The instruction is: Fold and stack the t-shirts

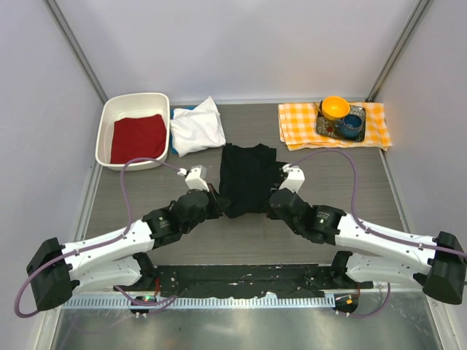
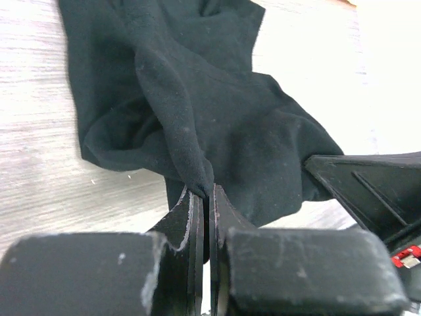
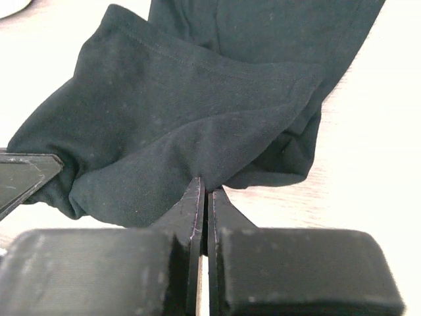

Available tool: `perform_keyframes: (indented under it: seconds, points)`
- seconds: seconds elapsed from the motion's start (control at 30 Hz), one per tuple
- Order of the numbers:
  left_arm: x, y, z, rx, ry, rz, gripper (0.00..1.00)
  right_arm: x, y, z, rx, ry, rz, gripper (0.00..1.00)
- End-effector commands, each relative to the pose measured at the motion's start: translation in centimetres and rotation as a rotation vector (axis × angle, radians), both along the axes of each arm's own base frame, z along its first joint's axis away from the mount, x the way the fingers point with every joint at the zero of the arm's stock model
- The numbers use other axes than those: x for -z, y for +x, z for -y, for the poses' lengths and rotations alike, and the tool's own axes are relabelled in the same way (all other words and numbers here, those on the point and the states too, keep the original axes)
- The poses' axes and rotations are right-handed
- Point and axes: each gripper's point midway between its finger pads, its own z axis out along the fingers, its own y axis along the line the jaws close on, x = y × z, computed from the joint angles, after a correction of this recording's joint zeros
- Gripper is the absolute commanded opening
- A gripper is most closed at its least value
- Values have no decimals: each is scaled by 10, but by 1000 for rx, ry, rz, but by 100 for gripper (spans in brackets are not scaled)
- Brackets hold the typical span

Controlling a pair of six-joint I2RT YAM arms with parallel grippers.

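Closed tight, my left pincer [image 2: 208, 192] pinches a fold of the soft black t-shirt [image 2: 197, 99]. My right pincer [image 3: 204, 189] clamps its rumpled edge.

Top view, upper centre-left: blue t-shirt [image 1: 178, 111] mostly hidden under white t-shirt [image 1: 197, 125], only slivers showing. Centre: black t-shirt [image 1: 246, 179] lower corners covered by left gripper [image 1: 215, 205], right gripper [image 1: 274, 198]. Far part cut off at top edge of both wrist views.

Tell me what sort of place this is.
Most likely a robot lab test cell: plain grey panels box in the table, the left arm and right arm are bolted at its near edge, and props like the white tub and checked cloth look staged.
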Motion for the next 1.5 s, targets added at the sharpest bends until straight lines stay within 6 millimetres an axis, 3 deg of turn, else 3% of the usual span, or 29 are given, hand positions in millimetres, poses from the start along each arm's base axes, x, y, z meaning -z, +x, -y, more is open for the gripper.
perform_keyframes:
  seconds: [0.0,0.2,0.43,0.63,0.97,1.13,1.23,1.3,1.33,1.37,1.4,1.43,1.47]
  points:
    - [-22,25,3,-18,-17,61,0,-28,30,-1,64,47,79,1]
    - [-18,54,-1,-44,-30,38,0,-16,54,5,92,67,37,1]
    - [-27,50,2,-20,-89,29,0,-13,42,-3,19,90,0,1]
    - [-13,20,-6,7,-173,-47,0,14,8,-5,-45,62,-104,1]
    - [60,-43,-25,6,-124,-200,0,45,-42,-3,-108,-33,-215,1]
    - [96,-64,-30,10,-85,-248,0,69,-71,-1,-139,-59,-282,1]
    - [103,-73,-27,19,-93,-254,0,82,-87,-4,-177,-67,-307,1]
    - [104,-78,-25,29,-87,-252,1,79,-89,-7,-178,-54,-290,23]
    - [100,-79,-23,30,-98,-251,7,74,-88,-9,-177,-45,-272,32]
    - [95,-79,-22,34,-103,-249,20,67,-89,-11,-184,-33,-249,51]
    - [97,-81,-26,28,-72,-258,50,54,-80,-12,-164,-23,-202,58]
    - [74,-77,-20,42,-98,-226,59,45,-77,-13,-162,-6,-179,64]
    - [64,-76,-20,47,-99,-211,67,39,-74,-14,-155,-3,-161,76]
